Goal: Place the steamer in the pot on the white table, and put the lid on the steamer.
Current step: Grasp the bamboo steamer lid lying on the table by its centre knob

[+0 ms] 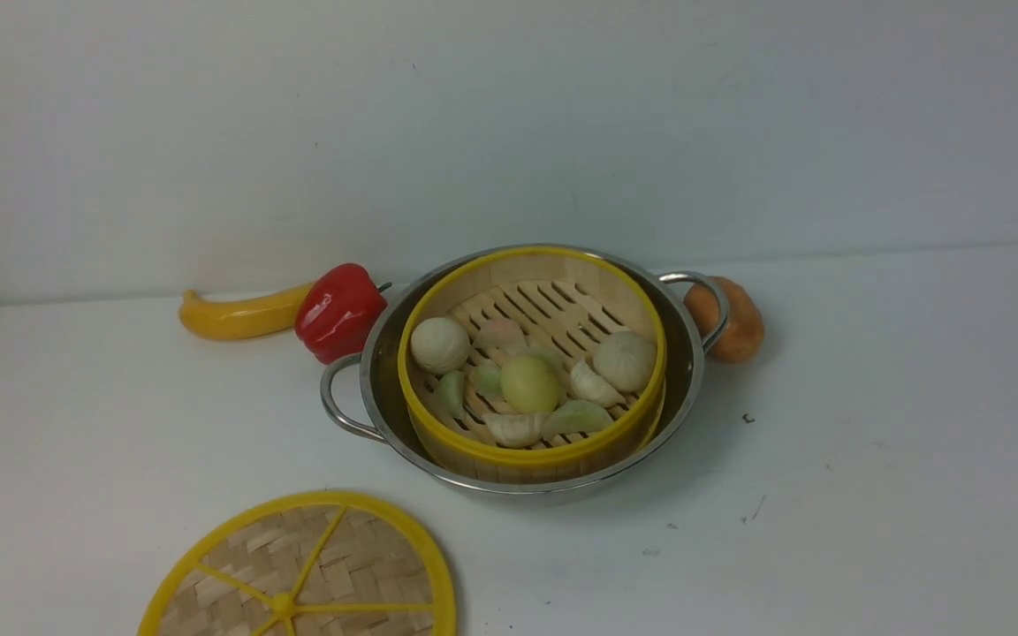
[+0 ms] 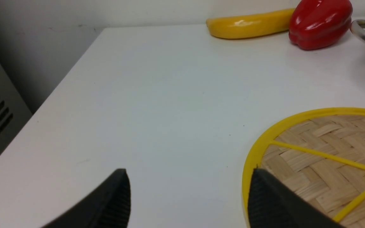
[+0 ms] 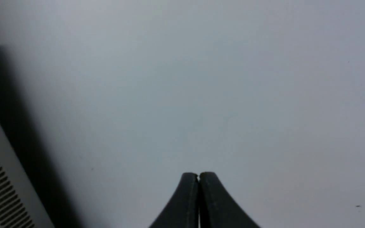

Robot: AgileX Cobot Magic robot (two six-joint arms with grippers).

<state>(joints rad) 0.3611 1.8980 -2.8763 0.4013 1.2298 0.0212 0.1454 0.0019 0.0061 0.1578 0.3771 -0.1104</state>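
Nearest the robot, the lid (image 1: 297,574) lies flat on the white table (image 1: 871,459), knob up. The left gripper (image 2: 188,179) hovers at its rim, jaws spread wide and empty, with one finger over the yellow edge and the other over bare tabletop; whether it touches I cannot tell. The right gripper (image 3: 198,177) is pinched together on nothing above plain table (moving, I judge). Farther on, the steamer (image 1: 562,309) sits inside the pot (image 1: 690,371), so covering it is the step in hand — the next move calls for closing on the rim, lifting, and centring the disc over the basket. The surface is matte, lightly specked; beside the pot a yellow banana (image 1: 239,315), a red pepper (image 1: 339,311) and a brown potato (image 1: 739,322) lie near a pale wall (image 1: 509,115).
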